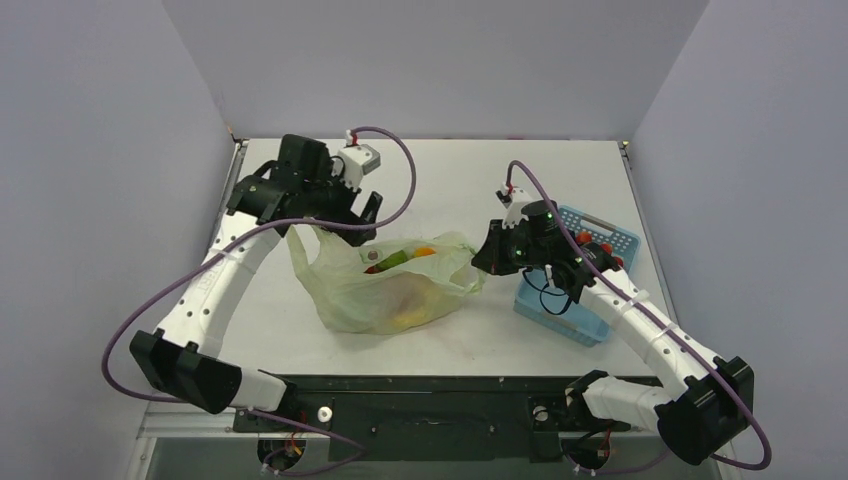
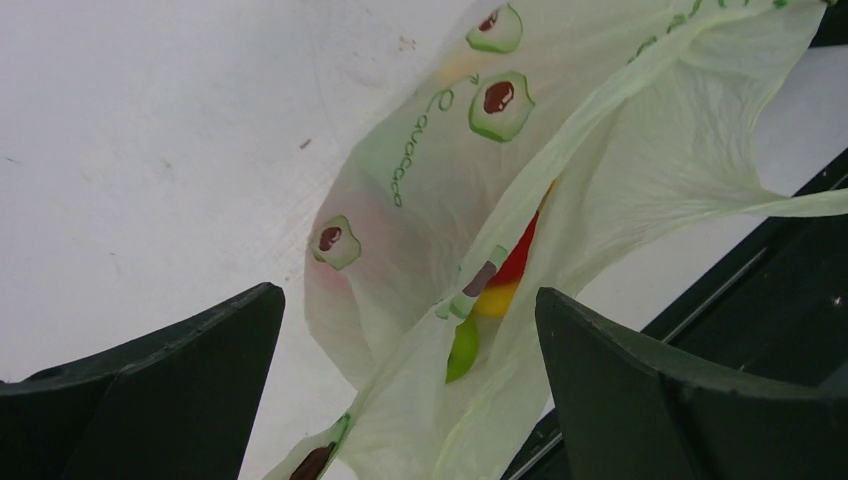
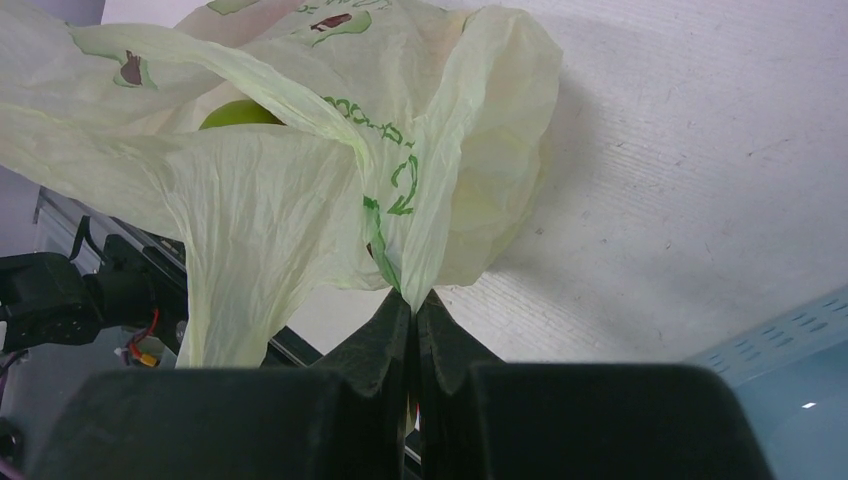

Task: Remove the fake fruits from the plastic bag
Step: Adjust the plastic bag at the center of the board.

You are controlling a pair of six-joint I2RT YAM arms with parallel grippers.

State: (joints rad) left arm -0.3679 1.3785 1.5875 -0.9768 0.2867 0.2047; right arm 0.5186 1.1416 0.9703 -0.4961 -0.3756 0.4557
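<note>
The white worktop (image 1: 440,170) carries the plastic bag (image 1: 390,295) at its middle, a bit nearer the near edge, slumped on its side w/ the mouth facing the far edge. A blue lattice basket (image 1: 612,238) sits by the right edge, prob. the drop-off spot, partly under the right arm. The right fingers (image 3: 412,325) are clenched on a pinch of film at the bag's right end, apparently to anchor it & keep the mouth stretched. The left fingers (image 1: 362,215) hang at the bag's far-left end, spread wide w/ nothing gripped. In the wrist view a fold of film runs loosely btwn them, so they look lined up to reach in. The fake fruits (image 2: 497,290) that show (red, yellow, green, plus an orange one seen from above) lie inside the bag. Small red-orange bits at the basket are too small to identify.
</note>
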